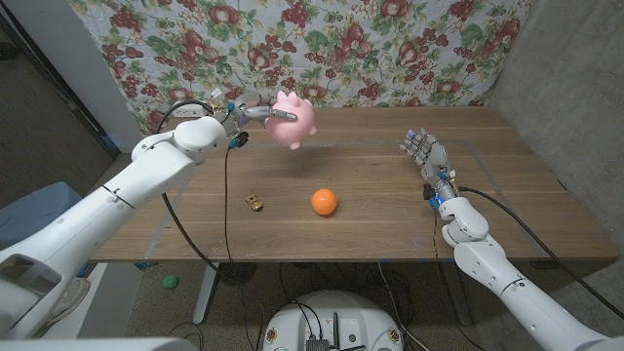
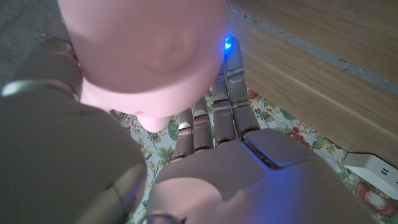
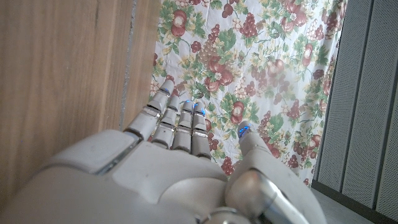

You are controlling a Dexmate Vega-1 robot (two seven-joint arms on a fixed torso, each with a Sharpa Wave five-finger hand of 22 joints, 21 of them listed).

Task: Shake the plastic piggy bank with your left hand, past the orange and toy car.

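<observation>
The pink plastic piggy bank (image 1: 293,121) hangs in the air above the far left part of the table, gripped by my left hand (image 1: 252,114). In the left wrist view the pink bank (image 2: 146,53) sits close against my fingers (image 2: 214,121). An orange (image 1: 324,202) lies near the table's middle. A small yellow toy car (image 1: 254,202) sits to its left. My right hand (image 1: 425,151) stands at the right side of the table with its fingers straight and apart, holding nothing; the right wrist view shows it (image 3: 180,155) empty too.
A floral cloth (image 1: 322,49) hangs behind the wooden table (image 1: 390,224). Tape lines mark the tabletop. A cable runs from my left arm down past the table's front edge. A small green ball (image 1: 171,282) lies on the floor at the left.
</observation>
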